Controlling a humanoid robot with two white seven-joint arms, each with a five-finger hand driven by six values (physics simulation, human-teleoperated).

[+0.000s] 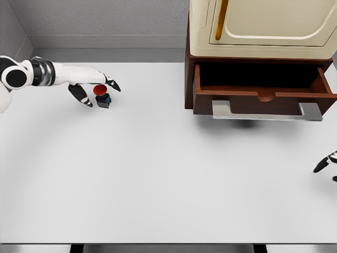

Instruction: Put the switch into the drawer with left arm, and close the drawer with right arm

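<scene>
I note the left hand (93, 87), fingers spread and holding nothing, straddling the switch (101, 95); the open drawer (263, 95) lies far right of it.

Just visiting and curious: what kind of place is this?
Likely a simulated test room, not a home: a plain white table, bare grey walls, one cabinet with an open drawer, and a small red-button switch.

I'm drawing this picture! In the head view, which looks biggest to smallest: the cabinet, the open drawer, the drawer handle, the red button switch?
1. Cream-and-brown cabinet, though partly cut off.
2. Open dark brown wooden drawer.
3. Flat grey metal drawer handle.
4. Small red-topped black button switch, beside the left hand.
</scene>
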